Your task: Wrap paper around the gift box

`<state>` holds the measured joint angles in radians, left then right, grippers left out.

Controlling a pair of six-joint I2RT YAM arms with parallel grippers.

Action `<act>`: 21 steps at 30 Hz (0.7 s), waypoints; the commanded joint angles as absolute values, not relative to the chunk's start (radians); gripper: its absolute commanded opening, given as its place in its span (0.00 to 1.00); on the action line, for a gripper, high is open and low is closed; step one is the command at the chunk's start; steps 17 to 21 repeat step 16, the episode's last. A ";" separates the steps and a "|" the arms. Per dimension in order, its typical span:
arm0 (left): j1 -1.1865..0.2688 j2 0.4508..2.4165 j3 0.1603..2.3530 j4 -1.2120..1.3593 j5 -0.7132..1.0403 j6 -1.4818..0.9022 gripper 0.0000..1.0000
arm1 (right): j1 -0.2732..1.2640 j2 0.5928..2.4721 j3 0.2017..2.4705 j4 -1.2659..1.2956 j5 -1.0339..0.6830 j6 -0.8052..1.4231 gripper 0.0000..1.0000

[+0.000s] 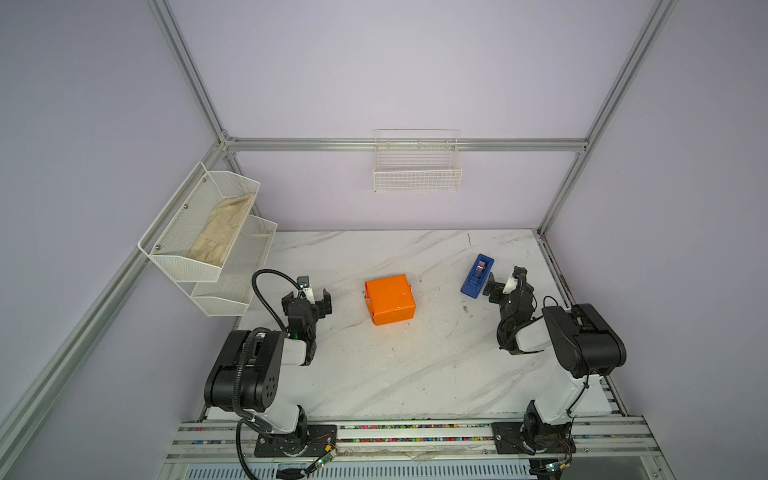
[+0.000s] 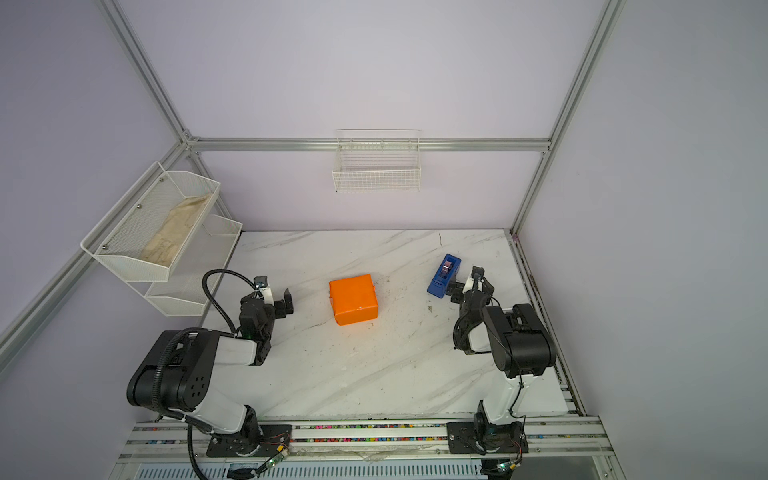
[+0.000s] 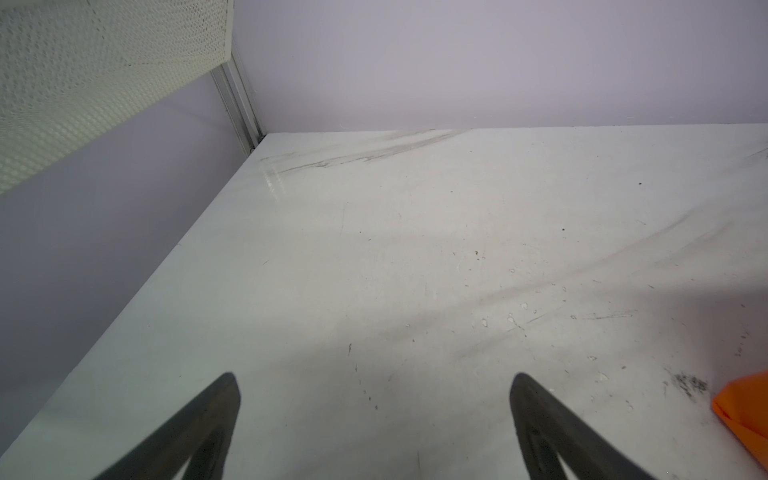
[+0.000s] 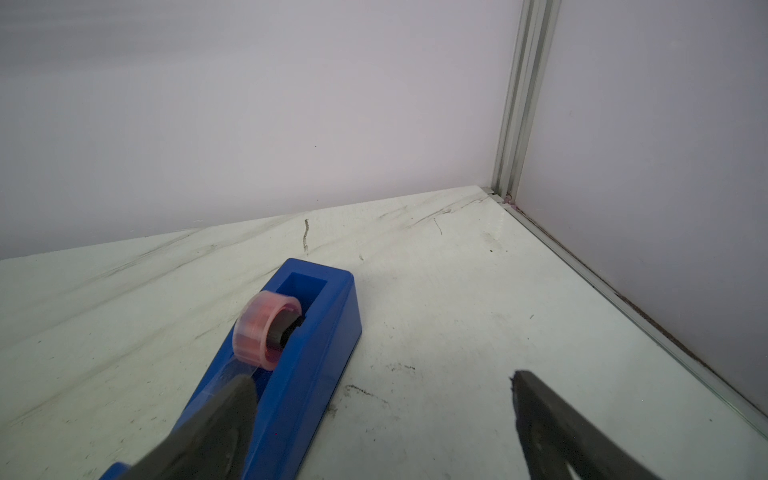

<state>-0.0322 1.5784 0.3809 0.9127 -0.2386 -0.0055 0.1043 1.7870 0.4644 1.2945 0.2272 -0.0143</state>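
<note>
The orange paper is folded into a closed, box-shaped parcel in the middle of the marble table. The gift box itself is hidden under it. One corner of the paper shows in the left wrist view. My left gripper stands open left of the parcel, apart from it, with bare table between its fingers. On the right, my right gripper is open beside the blue tape dispenser. One finger overlaps its near end.
A white mesh shelf on the left wall holds a beige cloth. A white wire basket hangs on the back wall. Walls and aluminium posts close the table's left, back and right sides.
</note>
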 commanded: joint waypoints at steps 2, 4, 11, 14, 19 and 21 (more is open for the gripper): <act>-0.027 1.571 0.366 0.971 -0.238 0.008 1.00 | 0.100 1.781 0.460 1.347 0.227 -0.038 0.97; -0.027 1.570 0.366 0.970 -0.238 0.008 1.00 | 0.100 1.782 0.459 1.347 0.228 -0.038 0.97; -0.027 1.571 0.366 0.971 -0.238 0.009 0.99 | 0.100 1.784 0.464 1.337 0.226 -0.038 0.97; -0.028 1.571 0.367 0.969 -0.239 0.008 1.00 | 0.100 1.787 0.468 1.338 0.214 -0.038 0.97; -0.028 1.571 0.366 0.969 -0.239 0.009 1.00 | 0.100 1.779 0.463 1.336 0.216 -0.039 0.97; -0.028 1.571 0.366 0.969 -0.239 0.009 1.00 | 0.100 1.779 0.463 1.336 0.216 -0.039 0.97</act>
